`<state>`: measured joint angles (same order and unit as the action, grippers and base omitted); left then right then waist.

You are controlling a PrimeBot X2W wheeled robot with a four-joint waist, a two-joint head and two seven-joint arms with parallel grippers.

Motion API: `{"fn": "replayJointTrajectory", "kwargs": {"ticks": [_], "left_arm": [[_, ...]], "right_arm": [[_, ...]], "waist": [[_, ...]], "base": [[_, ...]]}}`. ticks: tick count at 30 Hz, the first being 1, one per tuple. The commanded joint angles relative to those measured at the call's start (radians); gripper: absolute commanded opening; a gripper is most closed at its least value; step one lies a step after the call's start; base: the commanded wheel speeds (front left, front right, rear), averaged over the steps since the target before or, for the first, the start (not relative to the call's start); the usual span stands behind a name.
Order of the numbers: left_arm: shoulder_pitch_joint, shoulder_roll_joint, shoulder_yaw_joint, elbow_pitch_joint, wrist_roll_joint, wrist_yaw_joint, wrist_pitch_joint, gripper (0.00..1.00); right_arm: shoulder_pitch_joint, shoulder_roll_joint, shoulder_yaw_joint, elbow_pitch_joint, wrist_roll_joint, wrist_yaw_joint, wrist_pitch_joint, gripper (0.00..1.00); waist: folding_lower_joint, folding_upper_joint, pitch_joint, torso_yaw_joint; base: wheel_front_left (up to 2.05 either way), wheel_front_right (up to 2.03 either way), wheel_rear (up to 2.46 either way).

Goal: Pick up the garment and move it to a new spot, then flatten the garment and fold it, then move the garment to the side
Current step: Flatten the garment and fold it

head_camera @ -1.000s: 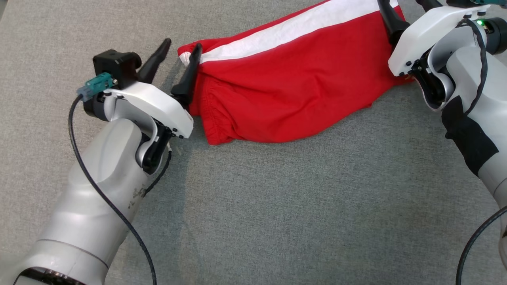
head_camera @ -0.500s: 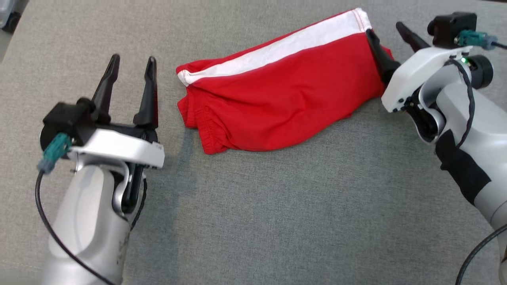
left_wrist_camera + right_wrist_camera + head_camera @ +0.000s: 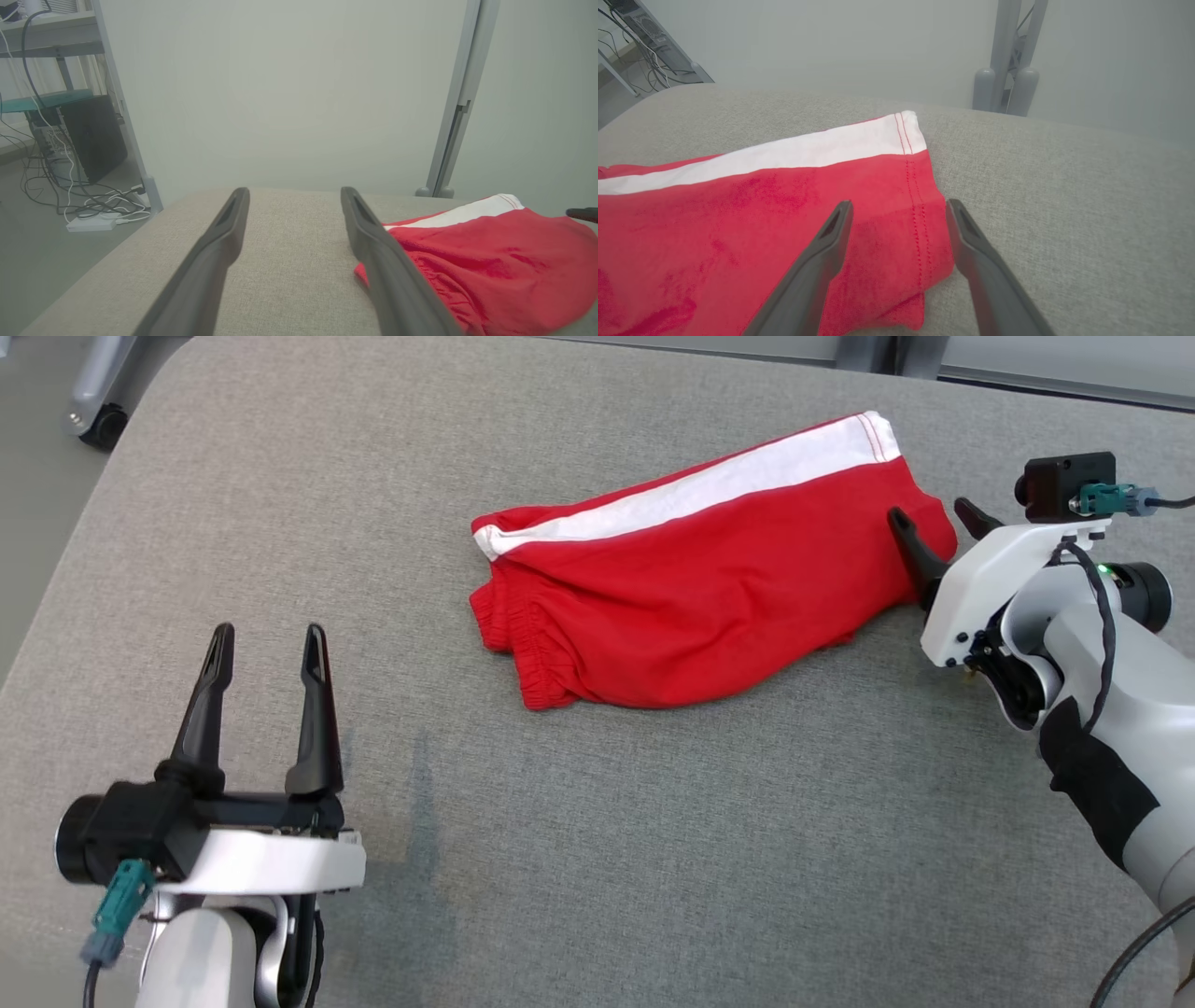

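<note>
Pale grey left forearm (image 3: pixel 198 959) and right forearm (image 3: pixel 1153 700) end in white wrist plates (image 3: pixel 271 863) and dark tapered jaws. Black camera blocks (image 3: pixel 1064 483) carry teal connectors (image 3: pixel 119 903); black tape (image 3: pixel 1102 793) wraps the right.

light: bright, even, diffuse | shadows: faint, soft beside left claw (image 3: pixel 269 635) | wrist views: hazy, near fingers (image 3: pixel 210 261) blurred

I've pulled my left gripper (image 3: pixel 269 633) off the waistband end of the garment (image 3: pixel 709 588); it now sits well clear, at about 8 o'clock from it. My right gripper (image 3: pixel 929 511) has backed out to the hem at 3 o'clock. The head camera has tilted up, bringing the table's far edge (image 3: pixel 653 369) into view.
</note>
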<state>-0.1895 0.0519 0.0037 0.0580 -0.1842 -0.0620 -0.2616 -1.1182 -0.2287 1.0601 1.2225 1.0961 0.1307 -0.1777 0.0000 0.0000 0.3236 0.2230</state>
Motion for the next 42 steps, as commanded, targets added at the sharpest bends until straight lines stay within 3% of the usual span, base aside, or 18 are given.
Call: {"fn": "replayJointTrajectory", "kwargs": {"ticks": [1, 12, 22, 23, 24, 25, 32, 42], "left_arm": [[0.024, 0.001, 0.004, -0.019, 0.016, 0.014, -0.004, 1.00], [0.066, 0.001, 0.001, -0.067, 0.003, 0.045, -0.004, 1.00], [0.057, 0.001, -0.026, -0.065, -0.004, 0.053, -0.004, 1.00], [0.054, 0.001, -0.028, -0.067, -0.008, 0.054, -0.004, 1.00], [0.055, 0.001, -0.030, -0.065, -0.011, 0.056, -0.004, 1.00], [0.054, 0.001, -0.031, -0.065, -0.011, 0.058, -0.004, 1.00], [0.073, 0.001, -0.037, -0.053, -0.008, 0.060, -0.004, 1.00], [0.109, 0.001, -0.035, -0.028, 0.010, 0.041, -0.004, 1.00]], "right_arm": [[0.010, -0.009, 0.005, 0.017, 0.007, 0.000, 0.026, 1.00], [0.040, 0.004, 0.017, 0.054, 0.041, 0.000, 0.188, 1.00], [0.070, 0.024, 0.006, 0.064, 0.067, 0.000, 0.243, 1.00], [0.072, 0.024, 0.006, 0.064, 0.069, 0.000, 0.241, 0.50], [0.074, 0.025, 0.006, 0.064, 0.071, 0.000, 0.239, 0.29], [0.079, 0.027, 0.009, 0.062, 0.071, 0.000, 0.242, 0.00], [0.087, 0.006, 0.021, 0.013, 0.062, 0.000, 0.146, 0.00], [0.226, -0.041, 0.031, -0.180, 0.138, 0.000, 0.056, 0.00]], "waist": [[0.0000, 0.0000, -0.006, 0.011], [0.0000, 0.0000, -0.027, 0.024], [0.0000, 0.0000, -0.019, 0.041], [0.0000, 0.0000, -0.018, 0.044], [0.0000, 0.0000, -0.018, 0.047], [0.0000, 0.0000, -0.018, 0.049], [0.0000, 0.0000, -0.048, 0.040], [0.0000, 0.0000, -0.163, -0.020]], "base": [[0.00, 0.00, 0.00], [0.00, 0.00, 0.00], [0.00, 0.00, 0.00], [0.00, 0.00, 0.00], [0.00, 0.00, 0.00], [0.00, 0.00, 0.00], [0.00, 0.00, 0.00], [0.00, 0.00, 0.00]]}}
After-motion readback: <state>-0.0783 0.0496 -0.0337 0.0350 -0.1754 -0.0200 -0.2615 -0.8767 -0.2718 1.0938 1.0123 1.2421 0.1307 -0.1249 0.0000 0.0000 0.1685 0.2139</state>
